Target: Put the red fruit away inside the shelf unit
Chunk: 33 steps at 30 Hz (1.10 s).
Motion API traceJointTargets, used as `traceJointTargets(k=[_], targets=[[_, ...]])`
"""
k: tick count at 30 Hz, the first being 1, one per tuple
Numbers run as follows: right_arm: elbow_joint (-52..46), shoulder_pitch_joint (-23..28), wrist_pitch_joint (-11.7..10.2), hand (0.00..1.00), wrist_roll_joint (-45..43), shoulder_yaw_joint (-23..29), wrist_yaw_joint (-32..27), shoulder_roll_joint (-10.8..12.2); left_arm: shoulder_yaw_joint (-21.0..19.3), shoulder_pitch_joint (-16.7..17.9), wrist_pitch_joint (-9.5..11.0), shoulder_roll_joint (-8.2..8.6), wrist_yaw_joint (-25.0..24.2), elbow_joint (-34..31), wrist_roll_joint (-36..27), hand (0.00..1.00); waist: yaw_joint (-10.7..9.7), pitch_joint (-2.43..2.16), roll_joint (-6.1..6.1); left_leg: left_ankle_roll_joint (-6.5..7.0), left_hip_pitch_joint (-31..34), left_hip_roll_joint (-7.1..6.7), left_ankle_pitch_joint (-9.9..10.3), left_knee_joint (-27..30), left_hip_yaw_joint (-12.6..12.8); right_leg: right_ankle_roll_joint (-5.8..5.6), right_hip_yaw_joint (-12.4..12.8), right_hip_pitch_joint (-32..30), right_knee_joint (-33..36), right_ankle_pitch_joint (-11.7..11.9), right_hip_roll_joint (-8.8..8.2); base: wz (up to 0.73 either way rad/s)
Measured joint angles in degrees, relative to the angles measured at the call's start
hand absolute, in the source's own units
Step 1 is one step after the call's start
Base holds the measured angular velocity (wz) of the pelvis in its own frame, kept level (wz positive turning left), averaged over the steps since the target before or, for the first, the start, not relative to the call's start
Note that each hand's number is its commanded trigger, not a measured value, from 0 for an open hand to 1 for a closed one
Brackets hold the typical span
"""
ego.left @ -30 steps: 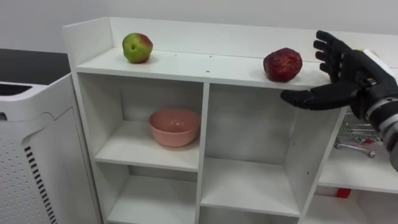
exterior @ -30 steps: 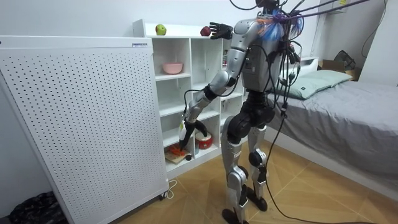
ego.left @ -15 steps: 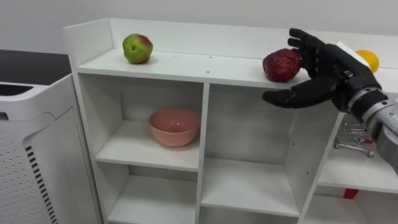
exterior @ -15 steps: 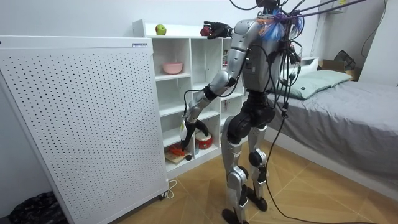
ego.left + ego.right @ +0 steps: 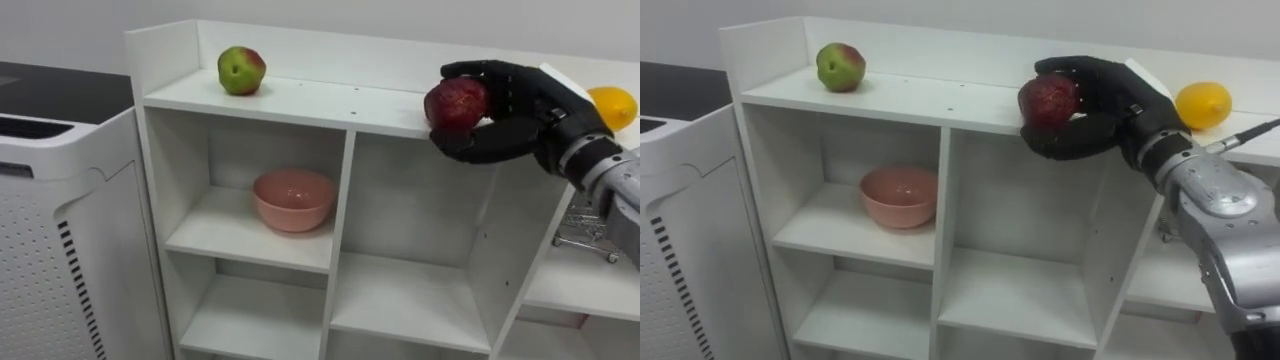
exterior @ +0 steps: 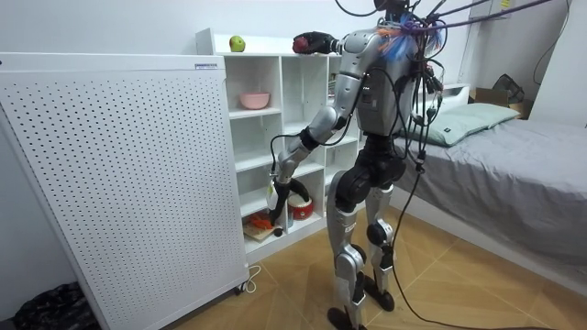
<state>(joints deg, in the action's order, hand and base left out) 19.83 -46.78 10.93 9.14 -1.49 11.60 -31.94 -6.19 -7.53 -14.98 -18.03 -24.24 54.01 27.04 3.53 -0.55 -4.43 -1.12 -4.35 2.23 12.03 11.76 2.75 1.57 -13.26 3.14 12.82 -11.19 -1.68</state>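
Right hand (image 5: 515, 110) now curled round red fruit (image 5: 455, 103) at top shelf (image 5: 320, 100) front edge; bare shelf leftward.

Black right robot hand (image 5: 530, 105), silver metal forearm, dark cables around torso.

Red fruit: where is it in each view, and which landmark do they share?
Left eye view: red fruit upper right, in the right hand at the top shelf's edge.
Right eye view: red fruit upper centre-right.
Room view: red fruit top centre.
Shared landmark: green apple, to its left in every view.
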Motion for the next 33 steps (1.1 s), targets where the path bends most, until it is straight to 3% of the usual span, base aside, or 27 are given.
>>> traceJointTargets(k=[19, 23, 28, 33], targets=[[-1.2, -1.0, 0.2, 1.0, 1.8, -1.7, -1.7, 0.3, 0.9, -0.2, 0.6, -0.03, 0.2, 2.0, -0.6, 0.0, 0.1, 0.06, 0.09, 0.0, -0.3, -0.03, 0.0, -0.1, 0.0, 0.0, 0.5, 0.3, -0.1, 0.0, -0.01, 0.0], [-7.8, -1.0, 0.3, 1.0, 2.4, -1.7, -1.0, 0.9, 0.9, -0.1, 1.6, -0.04, 0.5, 2.4, -0.6, 0.0, -0.2, 0.49, 0.96, 0.0, -0.3, 0.0, 0.0, -0.1, 0.2, 0.0, 0.6, 0.2, -0.1, 0.0, 0.01, -0.01], [-18.0, 0.0, 0.2, 1.0, 2.3, -1.9, 0.0, 2.2, 0.9, -0.1, 2.8, -0.06, 1.5, 2.5, -0.6, 0.0, -0.3, 0.41, 1.66, -0.01, -0.4, 0.06, 0.0, -0.2, 0.2, 0.0, 0.7, 0.2, -0.2, 0.0, 0.11, -0.01], [-30.6, 6.0, -0.5, 1.0, 1.6, -2.6, 2.8, 3.3, 0.9, -0.2, 4.4, -0.06, 3.0, 3.5, -0.6, 0.0, -0.2, 0.4, 1.66, -0.01, -1.3, 0.04, 0.0, -0.3, 0.3, 0.0, 0.7, 1.1, -0.1, 0.0, 0.07, 0.0]])
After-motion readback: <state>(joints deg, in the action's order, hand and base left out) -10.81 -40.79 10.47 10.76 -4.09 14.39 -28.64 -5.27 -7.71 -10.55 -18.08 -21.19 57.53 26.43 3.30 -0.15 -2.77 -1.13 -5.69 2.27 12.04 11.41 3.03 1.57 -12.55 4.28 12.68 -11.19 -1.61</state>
